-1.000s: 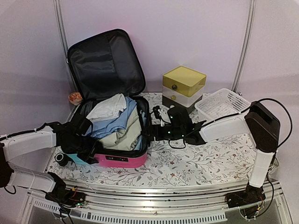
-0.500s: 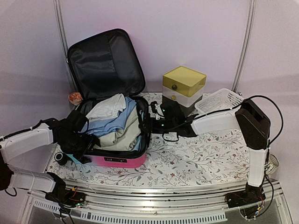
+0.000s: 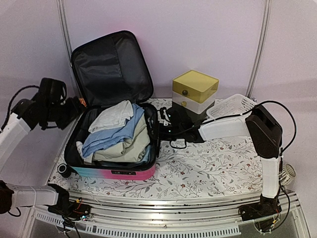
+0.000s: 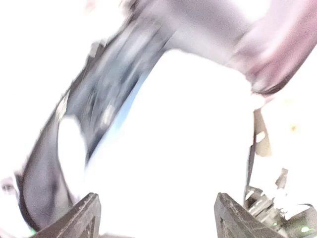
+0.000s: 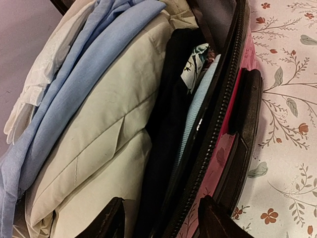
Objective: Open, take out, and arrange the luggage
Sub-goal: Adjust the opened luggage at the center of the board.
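The luggage (image 3: pixel 124 171) lies open on the table, its black-lined lid (image 3: pixel 111 64) propped against the back wall. White (image 3: pixel 115 115), light blue (image 3: pixel 111 135) and beige (image 3: pixel 126 146) clothes fill the base. My right gripper (image 3: pixel 161 125) is at the case's right side. In the right wrist view this gripper (image 5: pixel 163 218) is open, its fingers standing either side of the black zipper rim (image 5: pixel 223 114), with beige cloth (image 5: pixel 99 139) on the left. My left gripper (image 3: pixel 75 107) is raised by the case's far left corner. The left wrist view is blurred and washed out, but that gripper (image 4: pixel 158 218) is open and holds nothing.
A yellow-topped drawer box (image 3: pixel 194 89) stands at the back, right of the case. Further right is a white mesh basket (image 3: pixel 233 110). A floral cloth (image 3: pixel 213 163) covers the table. One black wheel (image 3: pixel 63 168) sticks out at the case's near left corner.
My left arm has let go of the case's near left side and swung up and back to the left. My right gripper has shifted a little at the case's rim and narrowed.
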